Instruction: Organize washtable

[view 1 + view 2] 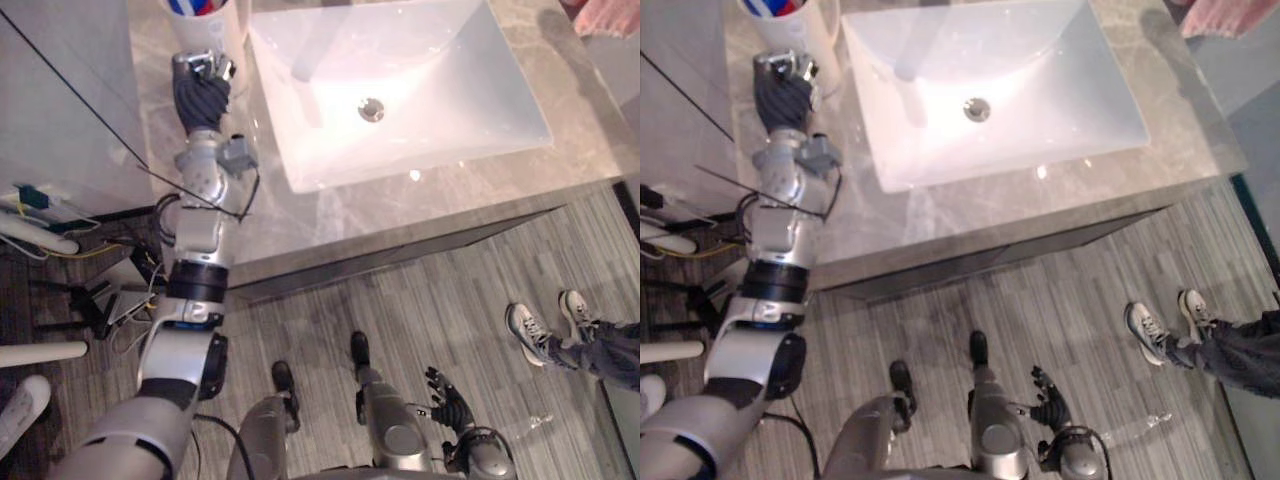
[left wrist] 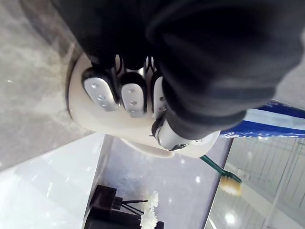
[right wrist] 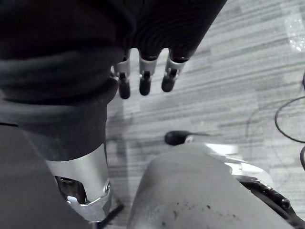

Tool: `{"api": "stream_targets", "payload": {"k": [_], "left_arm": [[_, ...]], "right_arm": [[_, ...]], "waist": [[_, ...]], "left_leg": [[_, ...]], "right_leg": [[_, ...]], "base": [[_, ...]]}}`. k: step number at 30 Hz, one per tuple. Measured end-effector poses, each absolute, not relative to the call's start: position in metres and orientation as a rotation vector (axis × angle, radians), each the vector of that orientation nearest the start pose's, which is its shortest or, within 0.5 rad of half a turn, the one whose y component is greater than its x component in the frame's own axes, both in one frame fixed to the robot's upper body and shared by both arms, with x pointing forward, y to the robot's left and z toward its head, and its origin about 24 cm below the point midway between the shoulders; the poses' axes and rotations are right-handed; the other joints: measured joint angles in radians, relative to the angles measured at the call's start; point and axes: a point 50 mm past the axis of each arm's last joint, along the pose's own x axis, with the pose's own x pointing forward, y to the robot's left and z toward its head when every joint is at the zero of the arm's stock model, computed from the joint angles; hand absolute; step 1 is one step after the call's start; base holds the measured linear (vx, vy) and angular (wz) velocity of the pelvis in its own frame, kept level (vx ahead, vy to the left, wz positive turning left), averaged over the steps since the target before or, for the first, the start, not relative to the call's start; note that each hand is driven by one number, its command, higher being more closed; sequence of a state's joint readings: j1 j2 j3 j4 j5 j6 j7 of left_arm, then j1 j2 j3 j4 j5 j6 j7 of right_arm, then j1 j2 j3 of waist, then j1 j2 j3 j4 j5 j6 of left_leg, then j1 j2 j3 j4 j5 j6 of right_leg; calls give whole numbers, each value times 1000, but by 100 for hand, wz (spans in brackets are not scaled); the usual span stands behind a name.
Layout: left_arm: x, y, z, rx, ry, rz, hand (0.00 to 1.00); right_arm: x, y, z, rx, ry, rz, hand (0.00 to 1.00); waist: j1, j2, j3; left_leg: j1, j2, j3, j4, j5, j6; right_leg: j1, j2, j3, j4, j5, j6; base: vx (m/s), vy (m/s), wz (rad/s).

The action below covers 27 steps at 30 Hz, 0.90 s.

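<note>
Left hand [image 1: 203, 85] is at the far left of the stone counter [image 1: 330, 215], its fingers [image 2: 100, 90] closed into a fist by the wall of a white cup [image 2: 95, 121], and it does not have hold of the cup. The cup stands at the far left corner, just left of the white basin [image 1: 480, 110]. A green toothbrush [image 2: 224, 174] and a blue-and-white tube [image 2: 267, 129] stick out of its mouth. Beyond the cup, a dark reed diffuser [image 2: 107, 210] with small white flowers stands on the counter.

I judge the cup to be stiff and smooth, likely ceramic or hard plastic, so it is slippery under the finger pads and could chip if knocked on the stone or the basin edge. It is light, but top-heavy with the long things in it. A hold round the middle of the wall, kept upright, suits it best, since tilting it would let the toothbrush and tube slide out.

No writing can be read. The tube carries blue, white and red print that I cannot make out.

Right hand [image 1: 445, 400] hangs low at the near right above the wood-look floor [image 1: 450, 300], its fingers [image 3: 145, 81] relaxed and holding nothing. A person's shoes [image 1: 545, 325] show at the right.
</note>
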State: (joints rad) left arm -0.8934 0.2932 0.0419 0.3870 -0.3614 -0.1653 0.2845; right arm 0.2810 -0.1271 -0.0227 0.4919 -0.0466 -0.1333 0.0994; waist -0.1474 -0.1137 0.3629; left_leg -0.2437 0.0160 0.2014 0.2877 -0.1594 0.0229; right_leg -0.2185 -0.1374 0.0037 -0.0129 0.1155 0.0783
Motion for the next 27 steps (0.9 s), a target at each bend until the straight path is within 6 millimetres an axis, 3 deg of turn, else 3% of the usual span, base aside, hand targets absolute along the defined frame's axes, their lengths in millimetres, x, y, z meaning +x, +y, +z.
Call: {"api": "stream_targets", "payload": {"k": [8,14,16,19,24,27], "left_arm": [[369,173,258,-188,-636,154,100],[343,147,239,-161,-672,17,100],[325,132,228,-157,-688,-84,100],[305,125,210,-159,-679,-160,100],[278,133,187,-158,-652,-200,100],[258,155,171,-163,-630,-142,100]], "right_arm": [[133,-199,-101,-122,640,1,0],[130,-195,-105,-120,664,21,0],[127,-193,-109,-119,687,30,0],[126,-193,-110,-117,695,34,0],[118,-197,-116,-120,742,44,0],[115,-195,-118,-115,755,48,0]], "waist": [[1,5,3],[22,33,9],[29,51,-1],[45,81,-24],[78,110,-88],[93,110,-136]], "left_leg": [[-2,1,-5,8,-4,-1],[37,-2,-21,-10,-3,-1],[54,-5,-43,-18,-2,-3],[88,-11,-63,-48,7,-7],[143,-14,-94,-86,19,-14],[176,-15,-104,-114,28,-19]], "right_leg": [[4,2,-4,0,3,5],[45,2,-20,-1,-5,5],[64,1,-40,10,-22,8],[93,-3,-61,14,-38,10],[147,-3,-89,13,-59,13],[169,-2,-98,20,-77,12]], "base": [[1,10,1],[17,14,8],[27,-2,25],[42,-4,21],[54,-27,19],[18,-38,11]]}}
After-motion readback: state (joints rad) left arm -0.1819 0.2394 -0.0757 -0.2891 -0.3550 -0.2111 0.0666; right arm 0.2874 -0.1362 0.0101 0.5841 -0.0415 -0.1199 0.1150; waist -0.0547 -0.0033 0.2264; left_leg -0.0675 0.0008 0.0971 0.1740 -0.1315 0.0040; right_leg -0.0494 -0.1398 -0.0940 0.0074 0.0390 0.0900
